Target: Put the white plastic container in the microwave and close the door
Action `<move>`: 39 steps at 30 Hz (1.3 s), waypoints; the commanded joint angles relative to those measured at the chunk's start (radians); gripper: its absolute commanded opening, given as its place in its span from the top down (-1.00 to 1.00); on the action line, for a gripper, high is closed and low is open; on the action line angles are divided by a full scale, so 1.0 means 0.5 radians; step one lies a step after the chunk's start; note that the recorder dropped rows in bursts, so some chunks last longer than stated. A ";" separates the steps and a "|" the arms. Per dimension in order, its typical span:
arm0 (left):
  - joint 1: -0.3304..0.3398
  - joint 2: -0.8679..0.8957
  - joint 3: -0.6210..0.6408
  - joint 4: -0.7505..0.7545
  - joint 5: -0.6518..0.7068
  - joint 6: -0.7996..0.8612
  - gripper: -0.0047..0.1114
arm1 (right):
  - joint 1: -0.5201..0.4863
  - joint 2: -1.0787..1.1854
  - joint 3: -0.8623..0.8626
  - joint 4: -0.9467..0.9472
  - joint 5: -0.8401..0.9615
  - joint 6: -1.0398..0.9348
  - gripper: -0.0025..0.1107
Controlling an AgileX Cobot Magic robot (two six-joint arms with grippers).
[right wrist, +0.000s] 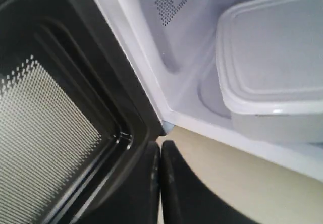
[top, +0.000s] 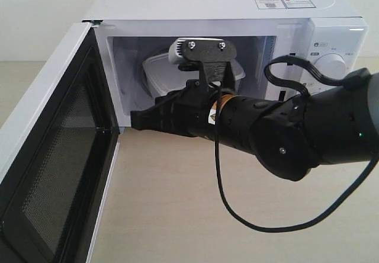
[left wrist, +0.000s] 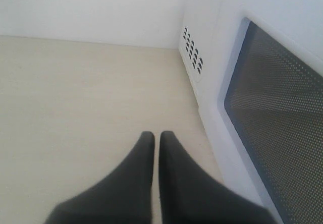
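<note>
Right end effector (right wrist: pixel 160 151) closed, beside door (right wrist: pixel 60 108)

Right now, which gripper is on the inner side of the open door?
The right gripper, shut, by the hinge edge facing the white plastic container; the left gripper faces the outer side of the door.

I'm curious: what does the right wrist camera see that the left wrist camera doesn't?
Only the right wrist view shows the white plastic container sitting inside the microwave, plus the black inner side of the door.

Only the left wrist view shows the door's white outer side, a patch of vent holes on the microwave's side wall, and a wide stretch of the table.

Both show the door's mesh window, some table, and their own gripper's black fingers pressed together: the right gripper and the left gripper.
</note>
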 commanded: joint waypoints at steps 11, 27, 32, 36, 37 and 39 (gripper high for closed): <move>0.005 -0.006 0.007 -0.001 -0.012 0.008 0.84 | 0.001 0.233 0.005 0.538 -0.148 -0.619 0.96; 0.005 -0.006 0.007 -0.001 -0.012 0.008 0.84 | -0.078 0.427 -0.280 0.801 -0.030 -0.877 0.96; 0.005 -0.006 0.007 -0.001 -0.012 0.008 0.84 | -0.125 0.449 -0.335 0.801 -0.020 -0.884 0.96; 0.005 -0.006 0.007 -0.001 -0.012 0.008 0.84 | -0.172 0.487 -0.386 0.801 0.010 -0.890 0.96; 0.005 -0.006 0.007 -0.001 -0.012 0.008 0.84 | -0.179 0.487 -0.401 0.801 0.013 -0.899 0.96; 0.005 -0.006 0.007 -0.001 -0.012 0.008 0.84 | -0.196 0.487 -0.422 0.801 0.005 -0.904 0.96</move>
